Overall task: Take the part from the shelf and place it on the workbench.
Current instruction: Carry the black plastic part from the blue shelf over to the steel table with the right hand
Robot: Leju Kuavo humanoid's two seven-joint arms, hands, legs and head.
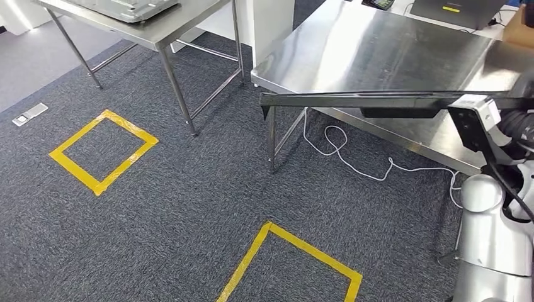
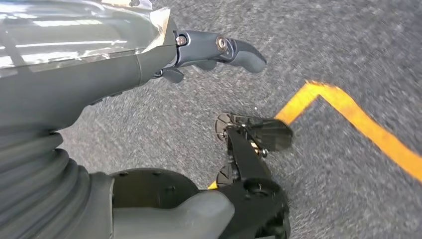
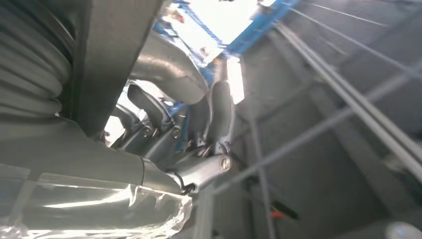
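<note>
A long black part (image 1: 378, 100) hangs level over the front edge of the steel workbench (image 1: 378, 50); its free end reaches out past the bench's left corner. At the picture's right edge, my right hand (image 1: 513, 123) grips the other end of the part, beside a black bracket (image 1: 472, 123). In the right wrist view the fingers (image 3: 199, 129) of my right hand (image 3: 189, 144) curl around a dark flat bar (image 3: 119, 50). My left hand (image 2: 214, 50) hangs over the carpet with its fingers apart and nothing in it.
A second steel table (image 1: 157, 31) stands at the back left with a grey tray (image 1: 126, 7) on it. Yellow tape squares (image 1: 104, 151) (image 1: 296, 251) mark the dark carpet. A white cable (image 1: 352, 157) trails under the workbench. A laptop (image 1: 456, 11) sits at its far side.
</note>
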